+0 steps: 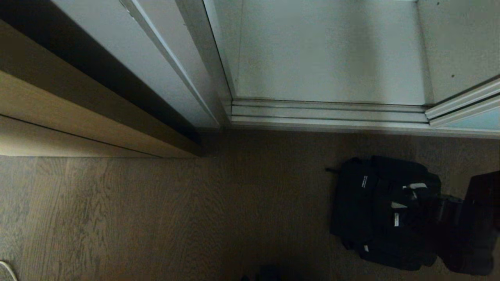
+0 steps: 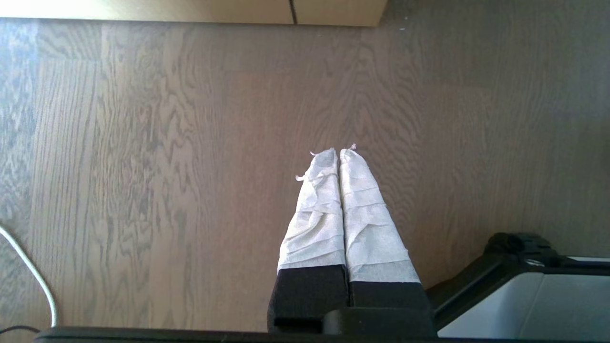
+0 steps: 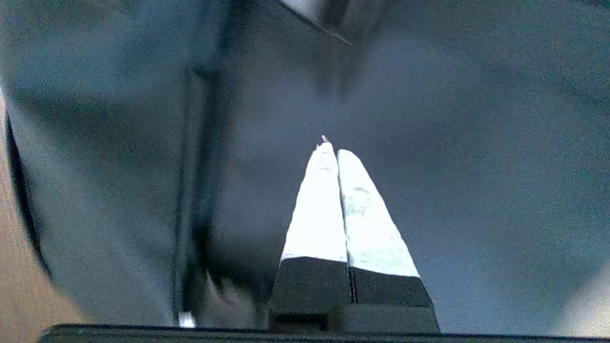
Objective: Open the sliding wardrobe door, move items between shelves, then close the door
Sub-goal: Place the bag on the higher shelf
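Note:
A bulky black fabric bag [image 1: 383, 210] lies on the wood floor in front of the wardrobe opening. The sliding wardrobe door [image 1: 474, 119], pale turquoise glass in a silver frame, is slid to the right, so only its lower corner shows. Inside the opening lies a bare white bottom shelf [image 1: 328, 58]. My right arm [image 1: 476, 222] reaches in from the right over the bag. In the right wrist view my right gripper [image 3: 332, 151] is shut and empty, close above the bag's dark fabric [image 3: 452, 166]; I cannot tell if it touches. My left gripper [image 2: 338, 153] hangs shut over the floor, parked.
A silver door track [image 1: 328, 113] runs along the wardrobe's front. A tan wood-grain cabinet [image 1: 58, 117] stands at the left beside a grey panel [image 1: 129, 50]. A white cable [image 2: 28, 271] lies on the floor near my base [image 2: 524, 290].

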